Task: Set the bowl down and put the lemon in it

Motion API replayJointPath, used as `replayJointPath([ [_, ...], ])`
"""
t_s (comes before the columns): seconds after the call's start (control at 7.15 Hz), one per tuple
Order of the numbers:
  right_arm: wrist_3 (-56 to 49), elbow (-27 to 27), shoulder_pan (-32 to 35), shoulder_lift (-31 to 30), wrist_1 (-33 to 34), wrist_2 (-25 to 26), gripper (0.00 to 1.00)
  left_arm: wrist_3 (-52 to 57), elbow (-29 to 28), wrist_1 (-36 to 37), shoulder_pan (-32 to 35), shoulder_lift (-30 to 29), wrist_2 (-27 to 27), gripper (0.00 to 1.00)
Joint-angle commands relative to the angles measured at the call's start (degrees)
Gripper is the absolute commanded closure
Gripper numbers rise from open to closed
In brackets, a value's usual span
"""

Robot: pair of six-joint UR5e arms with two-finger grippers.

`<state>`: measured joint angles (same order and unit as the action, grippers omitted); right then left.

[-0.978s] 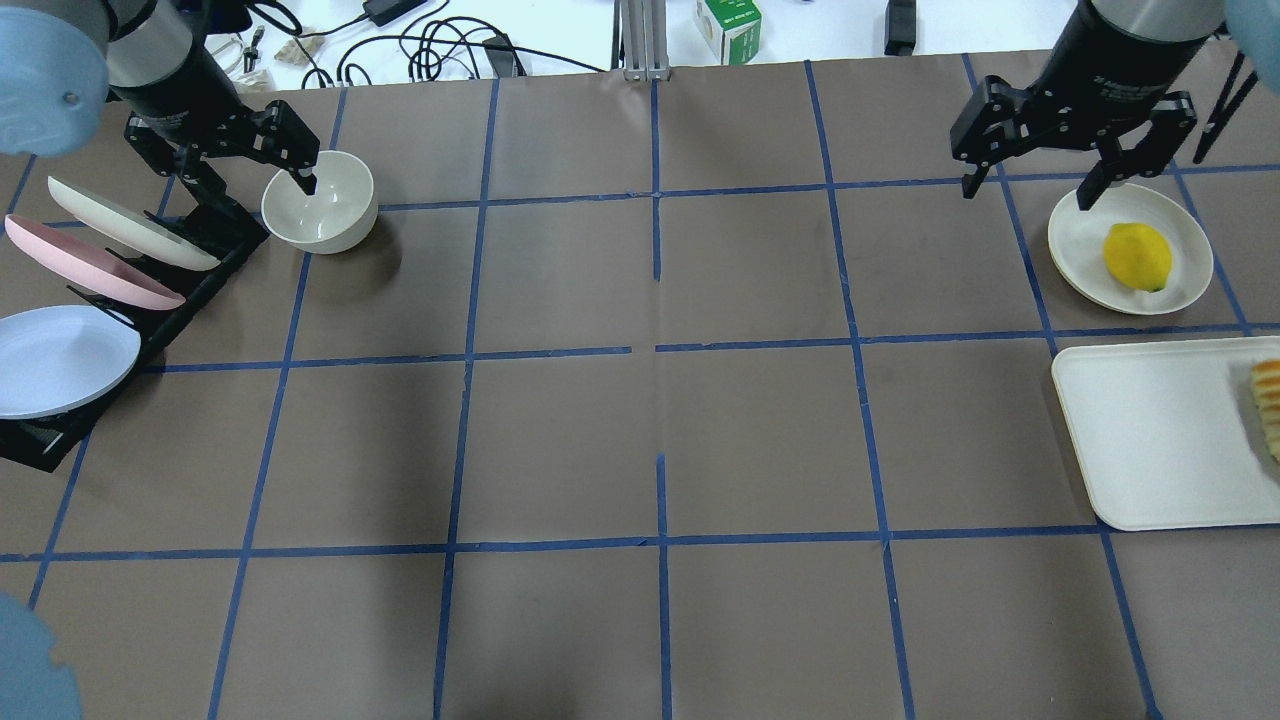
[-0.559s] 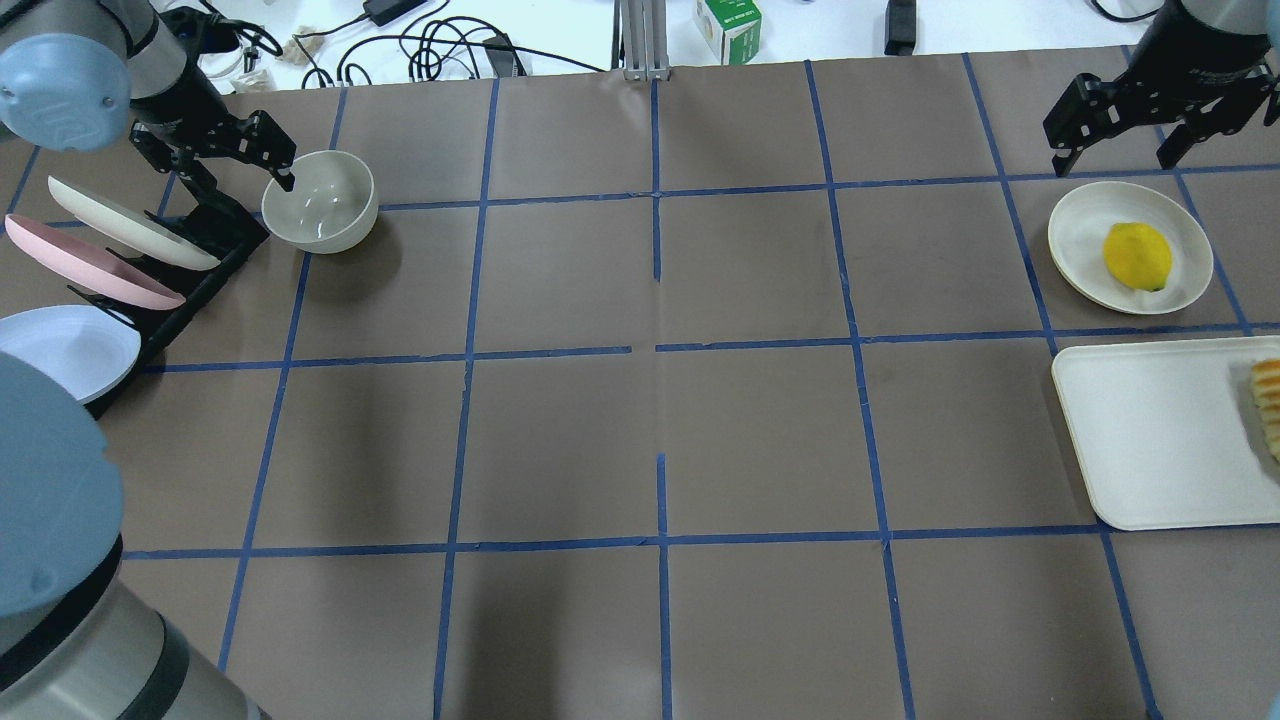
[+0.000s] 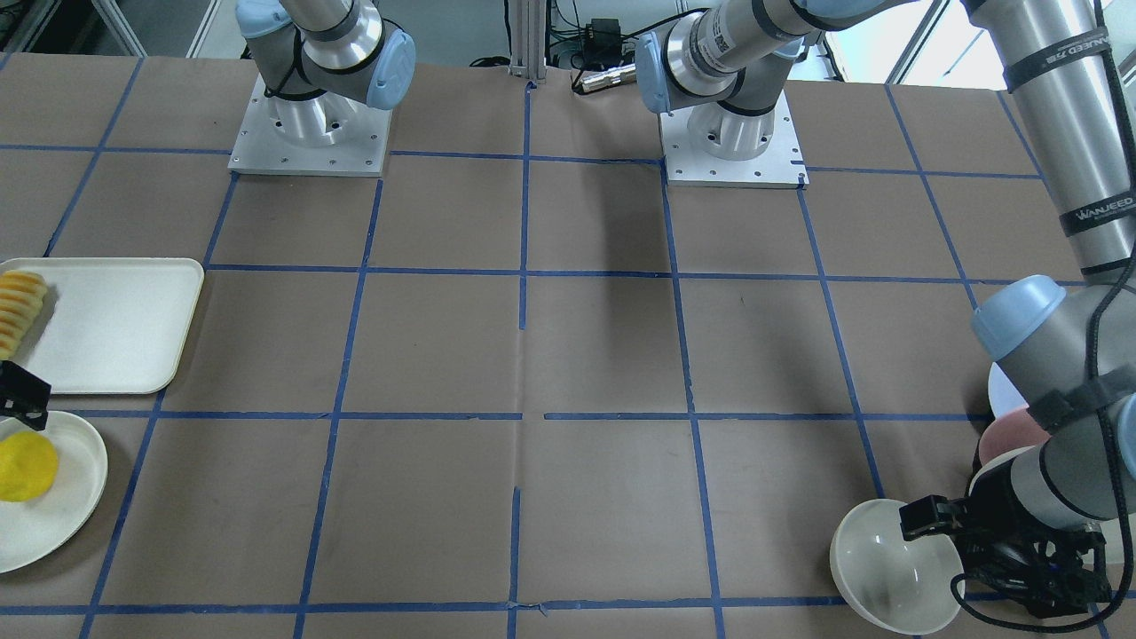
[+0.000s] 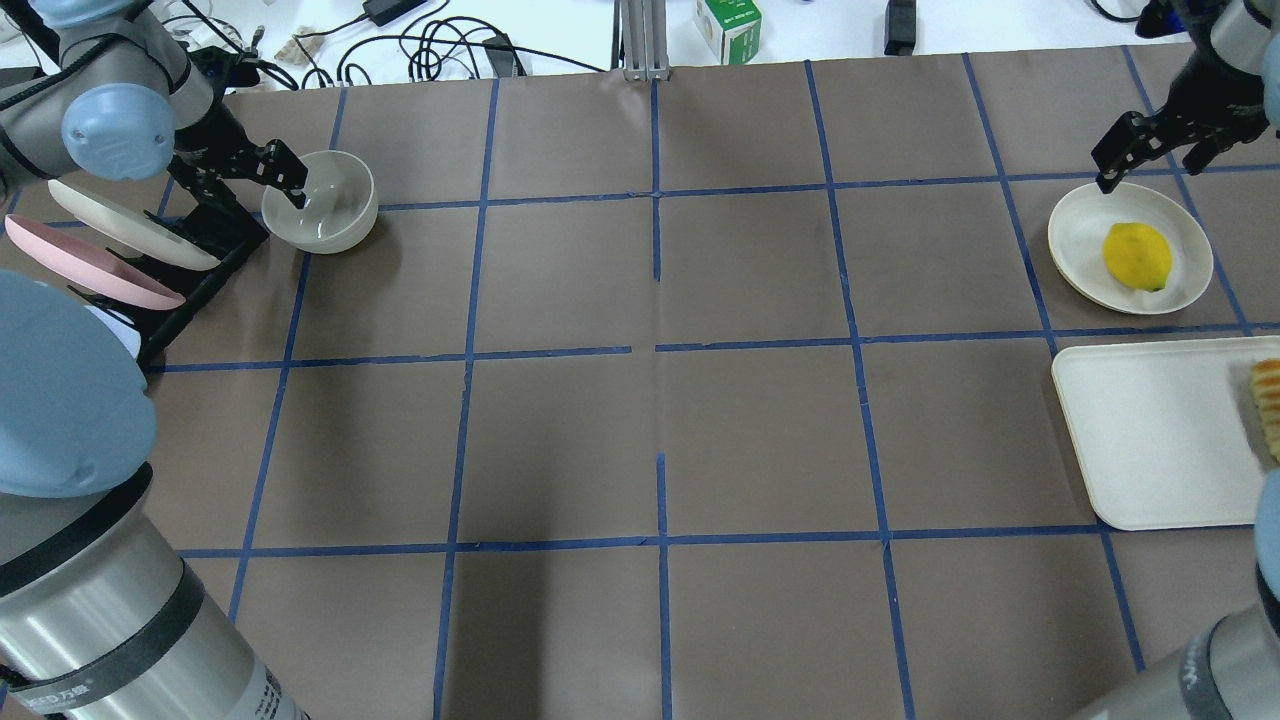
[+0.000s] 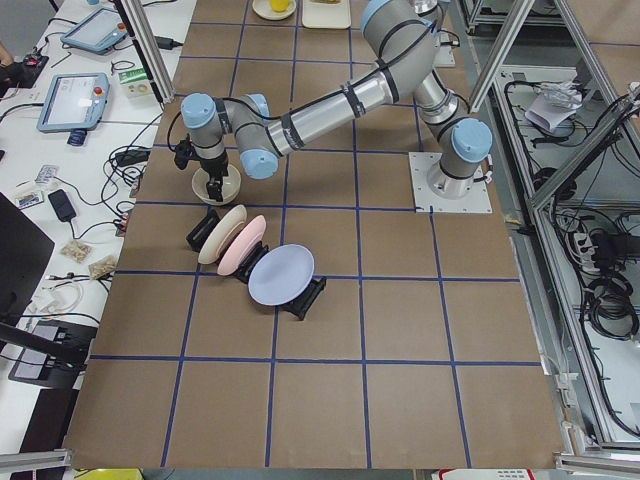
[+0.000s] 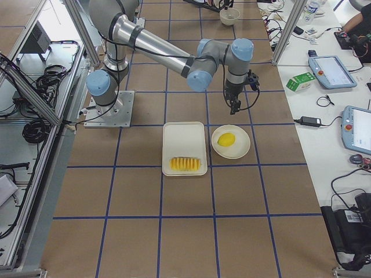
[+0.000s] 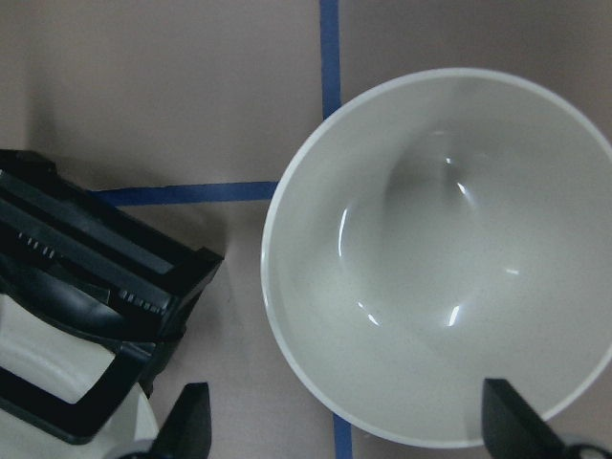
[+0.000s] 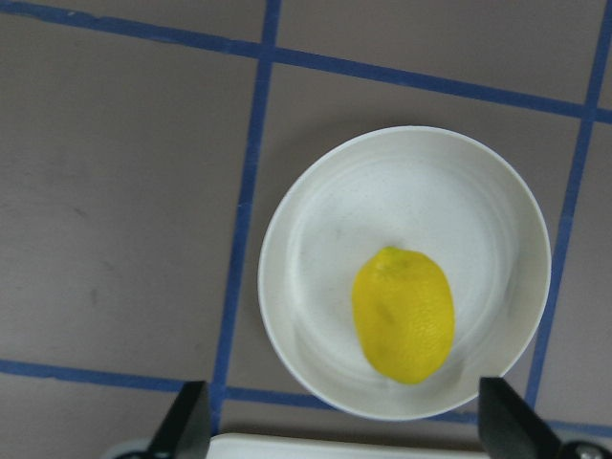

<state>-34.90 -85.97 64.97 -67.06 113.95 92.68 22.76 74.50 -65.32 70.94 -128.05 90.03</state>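
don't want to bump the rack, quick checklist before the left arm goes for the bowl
1. Left pincer open: ok.
2. Bowl upright and empty: ok.
3. Left pincer low enough to grip the bowl's wall: cannot tell.
4. Rack apart from the bowl: ok, but the gap is narrow.
5. Right pincer open: ok.
6. Lemon lying free on the plate: ok.
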Motion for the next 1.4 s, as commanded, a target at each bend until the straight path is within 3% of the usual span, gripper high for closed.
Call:
replayJointPath([
  [0.0, -3.8, -0.3, -4.0, 5.6, 5.0, -0.3, 0.0, 0.8, 0.0, 1.9, 0.0, -2.0, 0.0, 0.0],
  [0.42, -3.8, -0.3, -4.3, 9.9, 5.2, -0.1, 0.0, -0.1, -0.1, 1.9, 0.0, -3.7, -0.1, 0.02],
  [0.98, -3.5, -0.3, -4.5, 12.4, 5.2, 0.0, 0.0, -1.2, -0.1, 1.9, 0.0, -4.0, -0.2, 0.41],
  [1.12, -3.2, -0.3, -4.5, 12.5, 5.1, 0.0, 0.12, -1.2, -0.1, 1.9, 0.0, -4.1, -0.1, 0.57],
  [1.26, -3.2, -0.3, -4.5, 12.3, 4.4, 0.1, 0.66, -0.9, -0.1, 1.9, 0.0, -4.2, -0.3, 1.0],
])
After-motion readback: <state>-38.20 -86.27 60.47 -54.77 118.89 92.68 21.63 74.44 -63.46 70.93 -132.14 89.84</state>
